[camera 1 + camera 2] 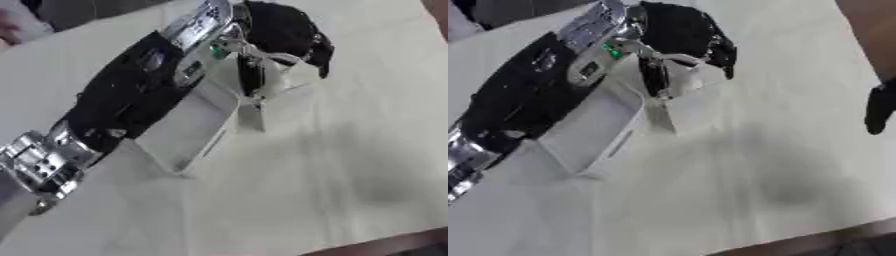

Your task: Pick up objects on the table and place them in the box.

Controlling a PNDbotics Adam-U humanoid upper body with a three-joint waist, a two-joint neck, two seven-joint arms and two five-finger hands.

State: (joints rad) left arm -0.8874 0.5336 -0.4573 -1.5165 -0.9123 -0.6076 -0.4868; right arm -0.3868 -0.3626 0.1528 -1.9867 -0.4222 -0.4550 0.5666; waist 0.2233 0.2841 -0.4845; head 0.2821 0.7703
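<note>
Left eye view: left hand (284,32) over white box (188,125), fingers curled, contents indiscernible.

We see two white boxes: one under the left hand's fingers, the other open-topped and shallow, lying askew on the pale surface. Its inside looks bare. The far end is hidden, so we cannot tell more.

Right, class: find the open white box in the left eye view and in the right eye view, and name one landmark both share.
Left eye view: the white box sits left of centre, tilted, beside the black forearm.
Right eye view: the white box lies further left, in the middle-left area.
Shared landmark: the left hand, black, at the box's upper end, near the top in both views.
</note>
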